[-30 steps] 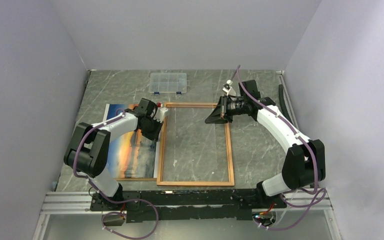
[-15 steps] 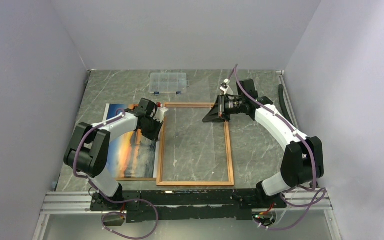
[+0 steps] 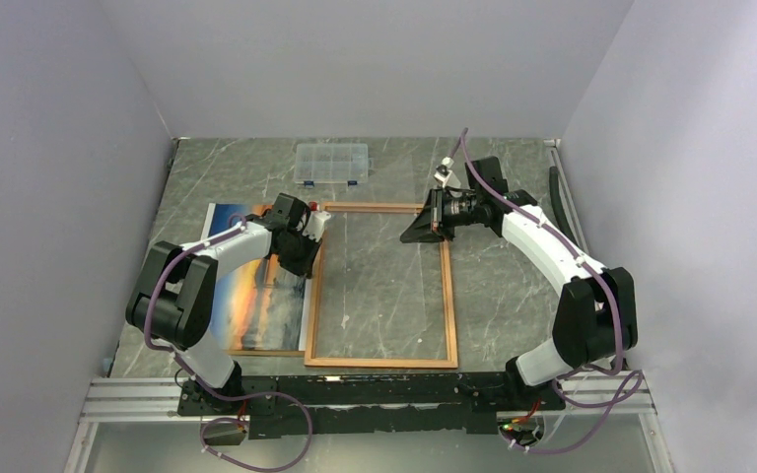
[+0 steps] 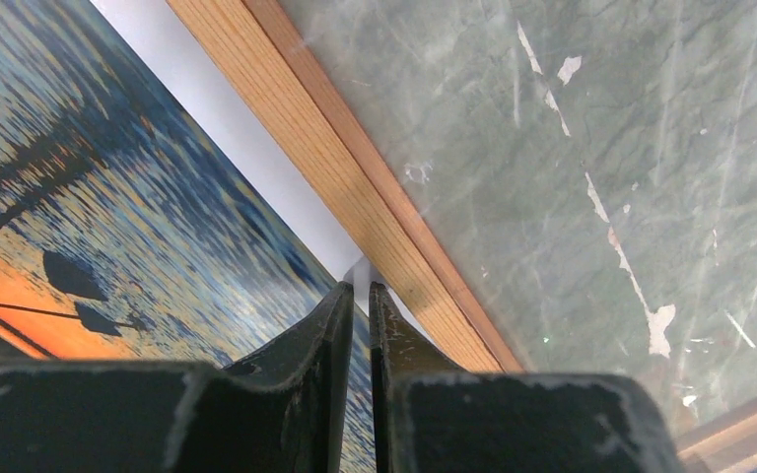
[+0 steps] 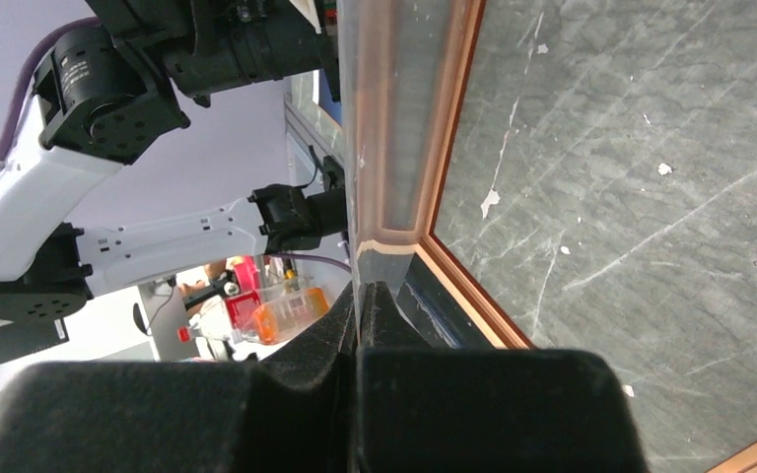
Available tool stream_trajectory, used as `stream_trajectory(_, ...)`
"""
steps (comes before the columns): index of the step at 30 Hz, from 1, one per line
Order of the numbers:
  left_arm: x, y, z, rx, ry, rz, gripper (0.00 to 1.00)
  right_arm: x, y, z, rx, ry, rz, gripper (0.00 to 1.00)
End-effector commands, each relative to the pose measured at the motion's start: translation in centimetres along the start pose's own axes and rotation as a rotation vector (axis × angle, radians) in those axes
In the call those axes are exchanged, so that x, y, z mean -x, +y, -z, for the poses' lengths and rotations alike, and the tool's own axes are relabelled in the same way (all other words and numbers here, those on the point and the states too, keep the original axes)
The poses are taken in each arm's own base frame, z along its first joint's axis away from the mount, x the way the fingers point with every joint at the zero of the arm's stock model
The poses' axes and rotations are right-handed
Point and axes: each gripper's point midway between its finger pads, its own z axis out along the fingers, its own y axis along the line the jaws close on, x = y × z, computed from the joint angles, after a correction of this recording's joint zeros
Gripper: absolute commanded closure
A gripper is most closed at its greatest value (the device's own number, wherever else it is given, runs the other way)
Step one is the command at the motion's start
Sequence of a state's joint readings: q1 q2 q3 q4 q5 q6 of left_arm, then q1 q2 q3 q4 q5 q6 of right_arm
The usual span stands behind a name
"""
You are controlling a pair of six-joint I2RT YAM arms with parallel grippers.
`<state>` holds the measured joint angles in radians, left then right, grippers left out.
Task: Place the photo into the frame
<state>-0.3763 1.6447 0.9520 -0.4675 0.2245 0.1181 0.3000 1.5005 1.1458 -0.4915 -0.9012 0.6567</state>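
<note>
The frame [image 3: 382,363] lies on the grey marble table [image 3: 513,286] between the two arms, back side up, with the stone showing through its clear pane. The photo [image 3: 256,301] lies picture side up just to the left of it, outside the frame, with its right edge running beside the frame's left rail. A thin brown strip shows along the photo's near side. The left gripper [image 3: 308,235] is down near the middle of the photo's right edge, next to the frame's left rail. In the left wrist view its fingers [image 4: 306,345] stand almost together with only a narrow slit between them, and the photo's white margin runs into that slit, lying flat under the fingers, hard against the wooden rail. The right gripper [image 3: 424,229] is at the frame's far right corner; the right wrist view shows its fingers [image 5: 340,320] pressed together on the thin edge of a clear sheet, held up above the frame. A clear plastic compartment box [image 3: 331,164] sits at the far side of the table, well apart from both grippers
</note>
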Motion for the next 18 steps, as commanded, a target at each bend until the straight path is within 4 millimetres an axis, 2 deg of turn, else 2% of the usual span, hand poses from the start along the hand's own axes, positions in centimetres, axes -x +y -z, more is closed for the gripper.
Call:
stream_trajectory(1,0.8,-0.2,-0.1,-0.018,-0.027,-0.012,0.83,0.0,-1.1,-0.1,-0.033,-0.008,0.007,1.00)
stream_trajectory(18,0.4,-0.3,-0.1,-0.024,-0.021,-0.014,0.84,-0.9,-5.9,-0.4,-0.153,-0.003,-0.043,1.00)
